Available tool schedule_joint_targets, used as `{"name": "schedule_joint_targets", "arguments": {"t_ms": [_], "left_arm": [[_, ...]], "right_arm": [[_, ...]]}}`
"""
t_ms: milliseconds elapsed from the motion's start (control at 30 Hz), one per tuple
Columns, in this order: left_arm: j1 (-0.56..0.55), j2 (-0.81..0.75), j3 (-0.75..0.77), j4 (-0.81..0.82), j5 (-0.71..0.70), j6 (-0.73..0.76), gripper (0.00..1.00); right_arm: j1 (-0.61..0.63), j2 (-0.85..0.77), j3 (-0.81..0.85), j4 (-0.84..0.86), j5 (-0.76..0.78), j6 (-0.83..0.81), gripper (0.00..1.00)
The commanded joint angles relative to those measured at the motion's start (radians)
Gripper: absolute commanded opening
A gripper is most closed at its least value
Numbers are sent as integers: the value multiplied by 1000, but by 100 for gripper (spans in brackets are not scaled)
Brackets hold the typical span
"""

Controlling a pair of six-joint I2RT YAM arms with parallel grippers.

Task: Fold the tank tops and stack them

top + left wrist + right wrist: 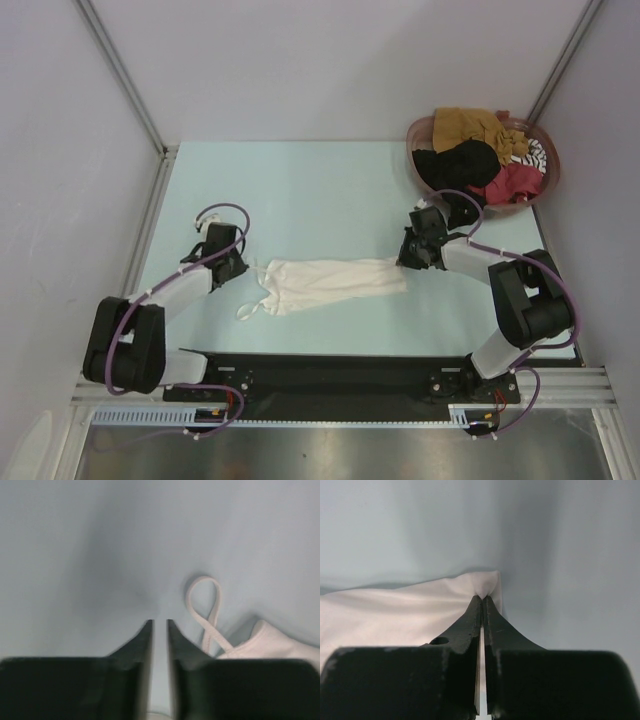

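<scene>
A white tank top (330, 283) lies stretched flat across the middle of the pale blue table (300, 190), straps to the left. My right gripper (408, 258) sits at its right end, and the right wrist view shows that gripper (483, 597) shut on a pinched corner of the white cloth (395, 615). My left gripper (243, 268) is at the strap end. In the left wrist view its jaws (160, 622) stand a narrow slit apart over bare table, with nothing between them. A strap loop (189, 600) and white cloth (280, 645) lie just to their right.
A round reddish-brown basket (555, 165) stands at the back right. It holds mustard (470, 125), black (455, 160), striped (535, 152) and red (515, 182) tank tops. Metal frame rails edge the table on the left (150, 210) and along the front (330, 395).
</scene>
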Motion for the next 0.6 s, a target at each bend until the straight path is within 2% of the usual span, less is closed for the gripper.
{"name": "schedule_joint_targets", "arguments": {"t_ms": [0,100,133,400,567], "left_arm": [[23,-91,-35,-5,-11,-16,45],[25,-140,-56,12,57,-16,68],[25,-152,-62,6,95,-17,71],[19,-335,-177,-15,310,-68,76],[-45,-388,-208,-39,368,-133,77]], "right_arm": [[-11,3,-1,28,-11,-7,0],[-16,1,-1,33,-16,-6,0],[-16,6,-1,30,-19,-6,0],[-80,-23,-12,-9,50,45,0],[-134,-155,-148,2,145,149,0]]}}
